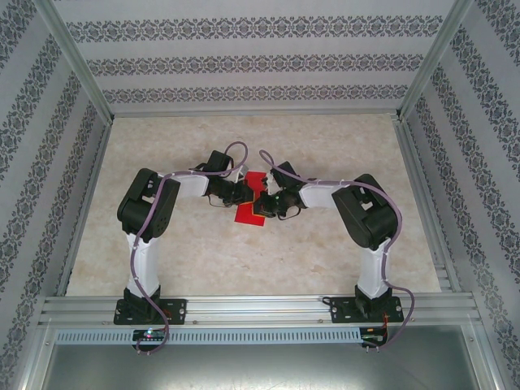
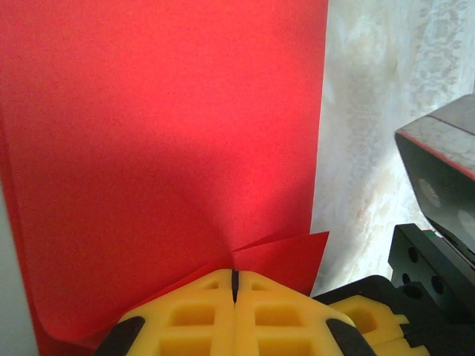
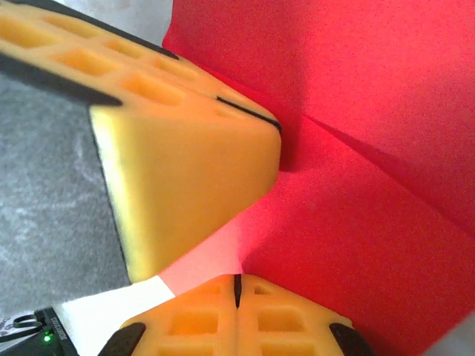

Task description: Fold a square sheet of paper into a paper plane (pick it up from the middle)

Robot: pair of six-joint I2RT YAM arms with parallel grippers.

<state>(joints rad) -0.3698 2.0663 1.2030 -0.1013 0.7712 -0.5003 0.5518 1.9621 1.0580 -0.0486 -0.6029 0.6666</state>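
Looking down through the top external camera, two black-and-white arms bend inward and meet over the middle of the cream marbled surface (image 1: 325, 260). The left tool (image 1: 247, 195) and the right tool (image 1: 266, 201) sit just beside each other. The thin, bright red square sheet of paper (image 1: 250, 214) is between them and spreads out just below them. From this height I cannot tell whether its lower edge touches the surface.

From the left wrist, the left tool (image 2: 234, 285) has its yellow ribbed fingers (image 2: 193, 315) pressed together with no gap. The near edge of the sheet (image 2: 163, 133) is pinched in the seam between them. The paper rises broad and flat ahead of the camera, and a small folded flap juts out to the right just above the fingers. The pale surface (image 2: 371, 111) shows to the right of the paper, and the black body of the other arm stands at the far right.

From the right wrist, the right tool (image 3: 237, 289) is likewise clamped tight, with the red sheet (image 3: 356, 237) running into the line where its fingers meet. A straight crease crosses the paper diagonally from the middle towards the right edge. One yellow finger (image 3: 185, 148) of the left tool reaches in from the upper left, its tip against the paper near the crease. Grey surface (image 3: 175, 46) lies at the left.
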